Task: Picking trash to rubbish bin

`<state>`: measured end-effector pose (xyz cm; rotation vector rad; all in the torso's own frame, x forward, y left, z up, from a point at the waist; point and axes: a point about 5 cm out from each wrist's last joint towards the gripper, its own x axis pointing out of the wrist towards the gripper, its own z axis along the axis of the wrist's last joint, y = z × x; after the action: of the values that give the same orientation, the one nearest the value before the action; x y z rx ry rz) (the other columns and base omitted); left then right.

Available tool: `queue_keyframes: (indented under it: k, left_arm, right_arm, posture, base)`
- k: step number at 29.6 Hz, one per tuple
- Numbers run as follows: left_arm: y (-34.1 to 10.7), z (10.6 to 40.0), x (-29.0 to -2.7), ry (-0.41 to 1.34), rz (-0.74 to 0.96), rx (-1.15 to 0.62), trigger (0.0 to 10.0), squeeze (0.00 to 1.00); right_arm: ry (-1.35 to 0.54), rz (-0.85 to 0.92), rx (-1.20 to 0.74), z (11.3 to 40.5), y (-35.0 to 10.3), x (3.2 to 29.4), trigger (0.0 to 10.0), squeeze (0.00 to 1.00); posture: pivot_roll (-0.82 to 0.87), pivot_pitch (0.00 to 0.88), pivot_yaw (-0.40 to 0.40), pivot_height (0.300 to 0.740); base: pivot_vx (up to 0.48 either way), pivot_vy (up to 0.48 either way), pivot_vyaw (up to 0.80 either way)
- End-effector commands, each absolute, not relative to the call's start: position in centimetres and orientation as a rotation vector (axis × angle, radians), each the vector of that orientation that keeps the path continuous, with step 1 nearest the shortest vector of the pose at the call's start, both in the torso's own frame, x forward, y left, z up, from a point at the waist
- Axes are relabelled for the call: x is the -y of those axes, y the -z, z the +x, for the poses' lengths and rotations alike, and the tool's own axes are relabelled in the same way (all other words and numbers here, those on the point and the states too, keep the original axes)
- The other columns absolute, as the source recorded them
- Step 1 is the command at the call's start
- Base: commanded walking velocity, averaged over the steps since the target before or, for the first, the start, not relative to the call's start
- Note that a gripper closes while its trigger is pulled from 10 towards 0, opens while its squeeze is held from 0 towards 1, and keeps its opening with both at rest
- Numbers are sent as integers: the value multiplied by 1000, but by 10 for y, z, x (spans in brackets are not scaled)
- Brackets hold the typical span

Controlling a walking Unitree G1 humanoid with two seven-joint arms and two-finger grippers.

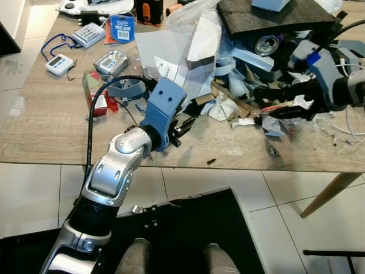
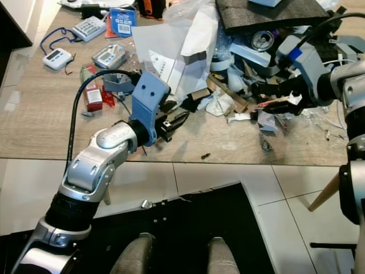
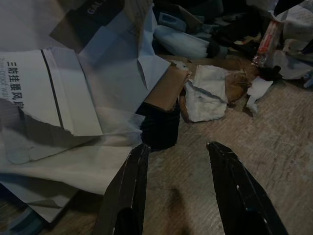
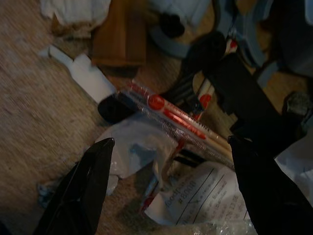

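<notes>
From the head camera, the wooden table carried a heap of trash along its far side, with the left gripper low over the boards at the heap's near edge and the right gripper reaching into the litter on the right. The left wrist view showed that gripper's fingers spread apart over bare wood, a small black piece and crumpled white paper just ahead. In the right wrist view the fingers stood wide apart around a clear red-printed wrapper lying on crumpled paper, gripping nothing.
</notes>
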<state>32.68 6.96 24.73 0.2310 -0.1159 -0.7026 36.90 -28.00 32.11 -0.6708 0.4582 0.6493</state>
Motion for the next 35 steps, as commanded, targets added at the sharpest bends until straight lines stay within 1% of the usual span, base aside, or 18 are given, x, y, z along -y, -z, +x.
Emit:
queue_keyframes:
  k: [1,4,9,14,18,22,28,35]
  left_arm:
    - [-242,324,-69,721,217,101,10000,0]
    - [-242,325,-68,721,217,103,10000,0]
    - [-243,325,-68,717,218,103,10000,0]
    - [-242,325,-68,715,215,102,10000,0]
    - [-242,324,-67,715,214,101,10000,0]
    - [-242,324,-68,715,215,99,10000,0]
    - [-243,324,-69,713,215,100,10000,0]
    - [-241,324,-67,722,211,97,10000,0]
  right_arm:
    - [-644,-685,-479,369,-313,283,10000,0]
    - [-683,-701,-423,373,-300,274,10000,0]
    - [-696,-719,-348,378,-294,266,10000,0]
    - [-666,-773,-306,383,-284,259,10000,0]
    - [-661,-771,-310,384,-281,259,10000,0]
    - [-662,-821,-357,383,-271,262,10000,0]
    - [-650,-821,-345,382,-275,265,10000,0]
    - [-601,-808,-331,380,-282,277,10000,0]
  posture:
    - [-20,341,29,740]
    - [-20,341,29,740]
    - [-12,339,31,740]
    - [-12,339,31,740]
    - [-12,339,31,740]
    - [-12,339,31,740]
    - [-7,344,26,740]
    - [-7,344,26,740]
  base:
    - [0,0,0]
    - [0,0,0]
    - [0,0,0]
    - [0,0,0]
    - [0,0,0]
    - [0,0,0]
    - [0,0,0]
    - [0,0,0]
